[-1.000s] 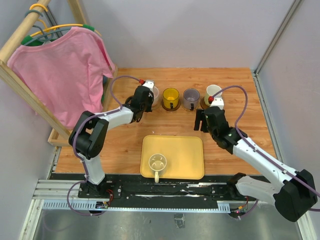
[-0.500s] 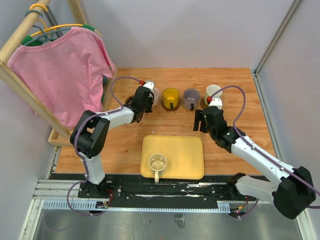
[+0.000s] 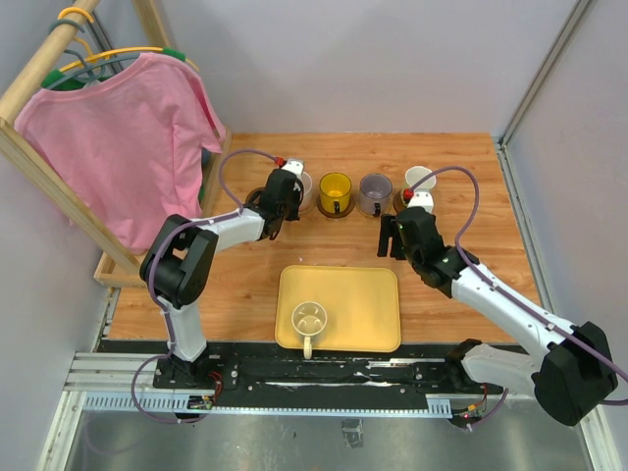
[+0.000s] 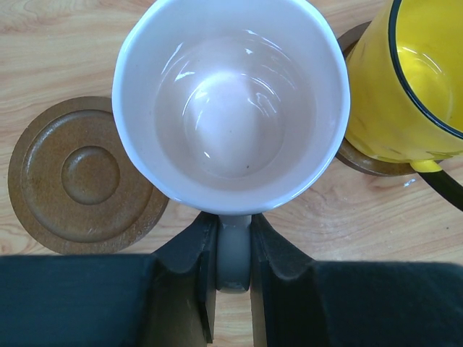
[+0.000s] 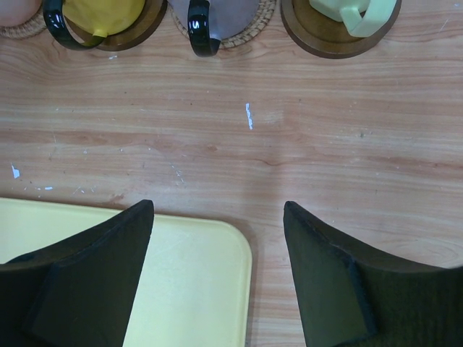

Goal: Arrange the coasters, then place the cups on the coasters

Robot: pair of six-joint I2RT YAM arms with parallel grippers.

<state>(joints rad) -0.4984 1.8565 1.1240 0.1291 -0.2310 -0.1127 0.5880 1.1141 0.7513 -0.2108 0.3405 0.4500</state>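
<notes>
My left gripper (image 4: 233,225) is shut on the grey handle of the pale pink cup (image 4: 231,108), at the left end of the row (image 3: 302,184). A tan coaster (image 5: 22,30) shows under that cup. An empty dark brown coaster (image 4: 79,173) lies just left of it. The yellow cup (image 3: 335,189) stands on a brown coaster (image 4: 362,155), the grey-purple cup (image 3: 375,191) on a tan one (image 5: 264,18), and the pale green cup with a white inside (image 3: 419,180) on a brown one (image 5: 333,40). My right gripper (image 5: 217,210) hangs open and empty over the tray's far right corner.
A yellow tray (image 3: 363,304) lies near the front with a cream cup (image 3: 309,319) on its left side. A wooden rack with a pink shirt (image 3: 128,137) stands at the left. Grey walls close the back and the right.
My right gripper has drifted slightly left and towards the row of cups. The left gripper and the pink cup have not moved.
</notes>
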